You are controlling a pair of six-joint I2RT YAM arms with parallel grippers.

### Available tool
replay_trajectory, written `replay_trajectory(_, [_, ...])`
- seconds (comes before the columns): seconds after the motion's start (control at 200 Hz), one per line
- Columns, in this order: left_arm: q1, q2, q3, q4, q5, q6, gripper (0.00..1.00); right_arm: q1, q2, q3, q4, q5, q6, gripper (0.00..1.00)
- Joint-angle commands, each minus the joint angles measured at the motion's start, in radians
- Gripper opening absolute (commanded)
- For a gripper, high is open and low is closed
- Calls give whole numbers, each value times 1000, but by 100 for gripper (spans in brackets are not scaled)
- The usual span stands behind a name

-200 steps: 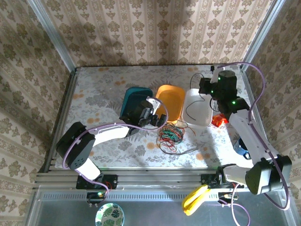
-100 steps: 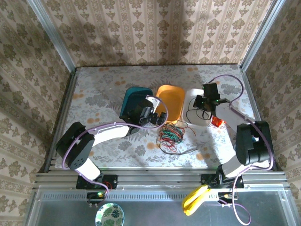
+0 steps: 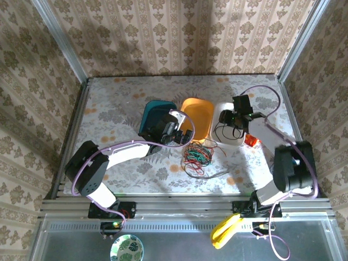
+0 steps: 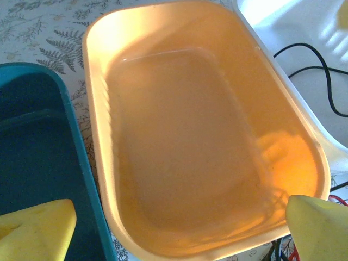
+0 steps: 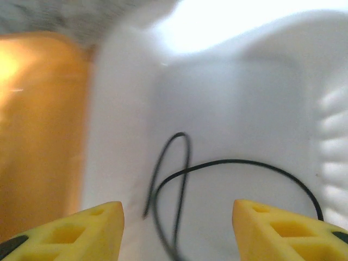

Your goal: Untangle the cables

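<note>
The tangle of red, green and black cables (image 3: pixel 198 155) lies on the table in front of the orange bin (image 3: pixel 197 117). One black cable (image 5: pixel 185 168) lies loose and looped inside the white bin (image 5: pixel 244 92); it also shows as the black cable (image 3: pixel 220 130) from above. My right gripper (image 5: pixel 178 231) hangs open just over that cable with nothing between its yellow fingers (image 5: pixel 81 228). My left gripper (image 4: pixel 179 234) is open above the near rim of the orange bin (image 4: pixel 179 136), just behind the tangle. A few red and green cables (image 4: pixel 293 253) peek in beside its right finger.
A teal bin (image 3: pixel 156 117), the orange bin and the white bin (image 3: pixel 228 128) stand side by side mid-table. A small red-orange object (image 3: pixel 251 140) lies right of the white bin. Patterned walls and metal rails close in the table.
My right arm has swung down from the back right corner and now hovers low over the white bin. The left arm has barely moved.
</note>
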Motion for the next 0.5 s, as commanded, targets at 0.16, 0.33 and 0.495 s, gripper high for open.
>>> replay_trajectory(0.16, [3,-5,29,-69,18,-5,100,211,-196,-58,-208,-206,-216,56])
replay_trajectory(0.33, [1,22,69,-138,-71,-28,100,357,-202,-37,-302,-130,-319,59])
replay_trajectory(0.495, [-1,34,88,-152,-83,-21,100,418,-120,15,-315,67,-363,59])
